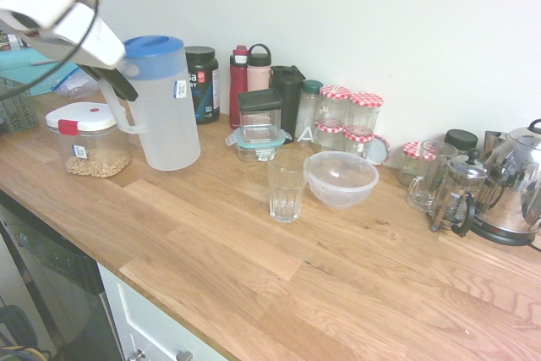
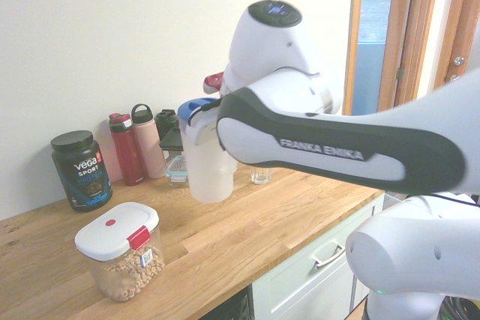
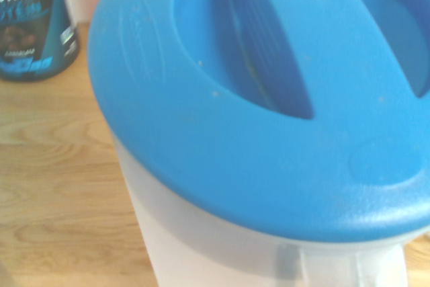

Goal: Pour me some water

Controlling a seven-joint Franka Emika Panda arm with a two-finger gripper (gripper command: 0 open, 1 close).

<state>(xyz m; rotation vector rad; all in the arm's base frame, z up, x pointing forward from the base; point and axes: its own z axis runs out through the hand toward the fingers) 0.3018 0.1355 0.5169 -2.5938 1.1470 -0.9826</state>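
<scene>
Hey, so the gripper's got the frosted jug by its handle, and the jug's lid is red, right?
Not quite: the lid is blue, not red, as the first exterior view shows, and the wrist view too. The rest stands: the gripper has the frosted jug by its handle.

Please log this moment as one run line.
pincer: shut on handle | blue-lidded jug: held, nearly upright | ribbed drinking glass: upright on counter | pour: over
</scene>
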